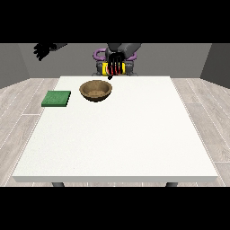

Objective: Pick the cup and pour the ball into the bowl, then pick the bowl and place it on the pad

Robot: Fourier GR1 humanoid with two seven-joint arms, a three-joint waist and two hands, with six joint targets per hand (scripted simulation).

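The red cup (115, 68) is held above the far edge of the large white table (117, 134), with the black hand at the view's right (116, 62) curled round it, just behind the round brown wooden bowl (95, 90). The flat green square pad (56, 99) lies near the table's left edge, apart from the bowl. The hand at the view's left (42, 50) hangs raised beyond the table, its fingers too small to read

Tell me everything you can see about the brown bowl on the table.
The bowl is round, brown and looks wooden, with a darker outer wall and a lighter, speckled inside. It stands upright on the white table, near the far edge and toward the view's left of centre, with its open mouth facing up. Nothing can be seen lying inside. The green pad lies apart at its left. No hand touches it.
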